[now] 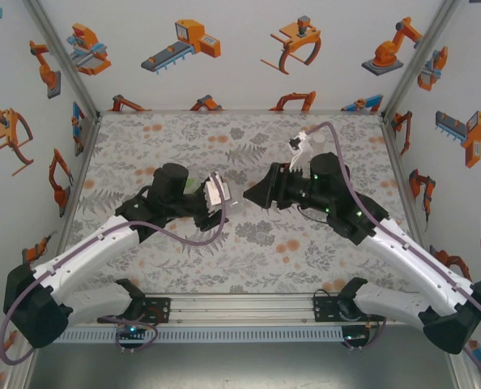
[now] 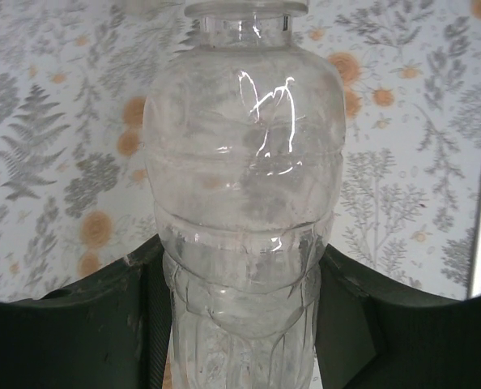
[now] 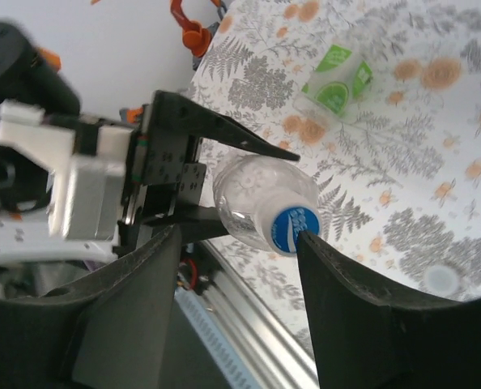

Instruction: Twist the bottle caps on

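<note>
Floral table [image 1: 249,243], we see both grippers mid-table, well off side walls [image 1: 54,97] | left gripper [image 1: 223,194] clamped on plain bottle [image 2: 244,178], blue cap [image 3: 293,229] on its neck | right gripper [image 3: 239,239] parted, short of cap | green-label bottle [image 3: 336,81] lying apart.

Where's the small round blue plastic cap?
Right wrist view: blue cap tops the clear plastic bottle in the left pincer, just beyond the fingertips of the right pincer.

Bottle [image 3: 249,194] lies between left tool [image 2: 236,253] and right tool [image 3: 239,237].
</note>
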### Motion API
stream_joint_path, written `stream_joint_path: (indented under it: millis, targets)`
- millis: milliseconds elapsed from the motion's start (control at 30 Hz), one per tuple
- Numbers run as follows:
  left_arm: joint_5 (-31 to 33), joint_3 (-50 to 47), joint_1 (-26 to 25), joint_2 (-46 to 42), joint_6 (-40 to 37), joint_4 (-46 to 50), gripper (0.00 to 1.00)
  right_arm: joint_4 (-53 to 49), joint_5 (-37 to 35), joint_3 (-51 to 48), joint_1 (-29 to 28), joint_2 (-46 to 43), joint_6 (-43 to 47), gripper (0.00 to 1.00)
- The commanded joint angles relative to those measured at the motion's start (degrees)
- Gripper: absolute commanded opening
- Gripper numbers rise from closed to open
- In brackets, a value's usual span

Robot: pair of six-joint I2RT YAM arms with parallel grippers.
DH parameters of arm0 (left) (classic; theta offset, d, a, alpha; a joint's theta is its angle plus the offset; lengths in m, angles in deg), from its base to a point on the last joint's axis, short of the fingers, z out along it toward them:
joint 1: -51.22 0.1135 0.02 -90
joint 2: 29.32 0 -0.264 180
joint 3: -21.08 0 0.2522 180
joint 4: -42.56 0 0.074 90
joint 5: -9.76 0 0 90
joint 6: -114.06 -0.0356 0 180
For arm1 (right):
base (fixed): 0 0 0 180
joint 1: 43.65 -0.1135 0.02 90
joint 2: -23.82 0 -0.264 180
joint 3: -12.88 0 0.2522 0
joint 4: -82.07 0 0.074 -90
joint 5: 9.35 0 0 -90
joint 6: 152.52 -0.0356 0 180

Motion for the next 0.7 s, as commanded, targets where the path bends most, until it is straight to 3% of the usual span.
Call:
stream_joint_path:
  millis: [0,400,667]
  targets:
    - [-10.67,3.14,0.01,1.39,-1.77,3.53,0.00,0.60,6.03,1.39,-0.26,-2.30,16.26,0.56]
    - [-33.51,8.00,-0.01,7.21,-6.47,14.05,0.00,-6.41,27.53,0.68,-0.26,-8.50,51.75,0.55]
    - [-38.79,10.95,-0.17,10.23,-8.67,19.36,0.00,-8.02,31.58,-1.72,-0.26,-9.78,57.67,0.55]
